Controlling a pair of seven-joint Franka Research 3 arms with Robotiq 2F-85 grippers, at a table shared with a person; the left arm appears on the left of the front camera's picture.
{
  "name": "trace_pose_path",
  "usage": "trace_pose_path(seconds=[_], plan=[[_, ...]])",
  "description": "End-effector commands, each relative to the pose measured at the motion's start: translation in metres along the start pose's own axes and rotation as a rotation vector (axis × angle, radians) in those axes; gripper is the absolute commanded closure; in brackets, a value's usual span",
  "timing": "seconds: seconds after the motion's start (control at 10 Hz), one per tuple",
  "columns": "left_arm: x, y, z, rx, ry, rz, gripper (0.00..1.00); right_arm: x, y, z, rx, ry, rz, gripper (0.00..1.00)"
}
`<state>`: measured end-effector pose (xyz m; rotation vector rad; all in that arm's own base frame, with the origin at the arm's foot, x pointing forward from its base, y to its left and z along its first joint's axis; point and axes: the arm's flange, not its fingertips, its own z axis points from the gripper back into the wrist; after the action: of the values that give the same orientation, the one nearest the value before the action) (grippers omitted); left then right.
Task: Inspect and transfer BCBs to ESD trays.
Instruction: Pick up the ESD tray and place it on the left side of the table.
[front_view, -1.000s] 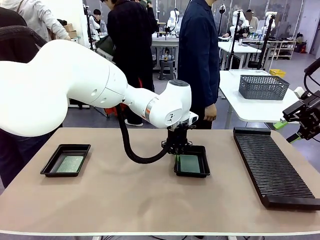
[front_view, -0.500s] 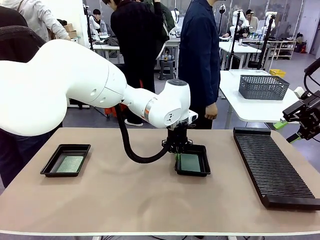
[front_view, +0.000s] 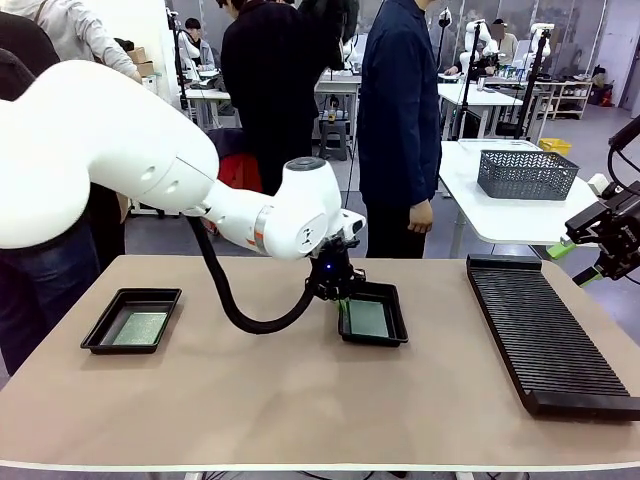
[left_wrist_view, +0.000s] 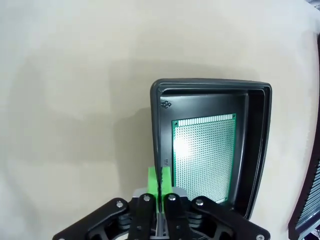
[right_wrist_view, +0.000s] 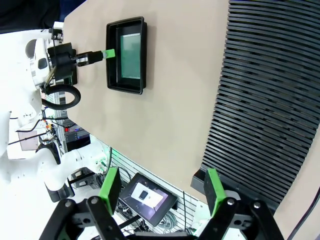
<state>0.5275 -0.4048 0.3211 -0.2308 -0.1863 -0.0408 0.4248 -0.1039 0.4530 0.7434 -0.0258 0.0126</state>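
Transfer apparently near completion: one thin, flat, perforated green BCB (front_view: 139, 327) seated in matte black, raised-rim ESD tray (front_view: 102, 337) near worktop's left edge, second BCB (left_wrist_view: 204, 156) in mid-worktop tray (left_wrist_view: 256, 130), left gripper (left_wrist_view: 160, 187) fingers pinching its rim; right gripper (right_wrist_view: 161, 191) spread wide, empty, beside ribbed black rack (right_wrist_view: 270, 95).

The left arm reaches in across the table's middle, its wrist bent downward, and its left gripper (front_view: 343, 299) points down with the green pads (left_wrist_view: 159, 183) pressed together, jaws clamped on the left rim of the tray (left_wrist_view: 156, 130). The right arm is held back at the table's right edge, raised clear of the surface. Its right gripper (right_wrist_view: 162, 192) hangs with the two green-padded fingers (right_wrist_view: 109, 186) spread wide apart and nothing between them.
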Motion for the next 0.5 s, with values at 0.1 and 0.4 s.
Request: trace_pose_path(seconds=[0.1, 0.4], plan=[[-0.02, 0.043, 0.027, -0.046, -0.018, 0.006, 0.97, -0.002, 0.002, -0.001, -0.014, -0.013, -0.016, 0.11], [-0.016, 0.095, 0.056, -0.111, -0.02, 0.025, 0.97, -0.002, 0.002, -0.001, -0.014, -0.013, -0.016, 0.11]])
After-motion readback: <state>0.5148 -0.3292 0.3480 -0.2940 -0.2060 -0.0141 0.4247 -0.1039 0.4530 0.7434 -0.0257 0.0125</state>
